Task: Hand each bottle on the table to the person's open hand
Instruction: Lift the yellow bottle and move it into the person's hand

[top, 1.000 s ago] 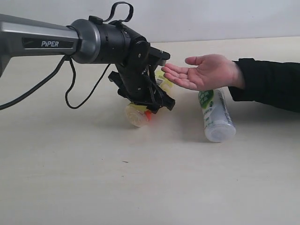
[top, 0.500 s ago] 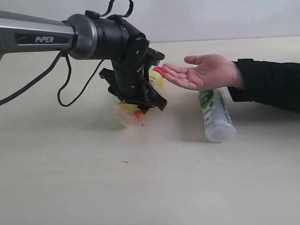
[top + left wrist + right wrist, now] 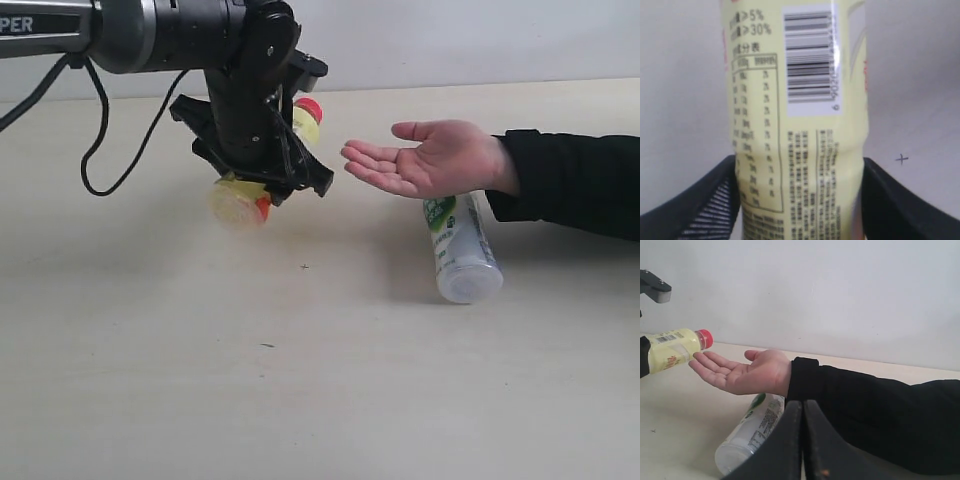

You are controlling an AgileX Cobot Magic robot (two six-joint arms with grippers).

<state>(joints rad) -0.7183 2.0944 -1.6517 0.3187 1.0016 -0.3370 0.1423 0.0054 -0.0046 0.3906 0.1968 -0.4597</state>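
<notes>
**Left grip.** point(image 3: 272, 162): closed on the yellow bottle point(image 3: 800, 115) at mid-body, over the label. One ribbed finger point(image 3: 707, 210) sits on each side of it.
**Held item:** off the table point(image 3: 300, 390) and tilted. The red cap point(image 3: 309, 108) is at the high end, the base at the low end.
**Handling (est.):** small plastic bottle, prob. light. The thin wall should give under squeeze and the glossy label may slip, so grip firm, not crushing. A mid-body hold leaves the cap end free for a palm.
**Target:** the person's hand point(image 3: 430, 160) is palm up with fingers spread. It lies just beyond the grip.'s cap side, near but apart.
**Second bottle:** the green-white bottle point(image 3: 458, 250) lies on its side on the table, under the hand and lower than the grip.
**Open room:** nothing seen betw. cap and fingertips, and air below the held base.
**Edges:** the table's far edge meets the wall behind the grip. The dark sleeve point(image 3: 570, 190) bounds the far side of the hand.
**Snag risk (est.):** the cable point(image 3: 100, 150) loops under the left arm, well back from the jaws.
**Right grip.** point(image 3: 802, 407): fingers pressed together with nothing betw. them, aimed at the sleeve.
**Other bottles:** not in view.
</notes>
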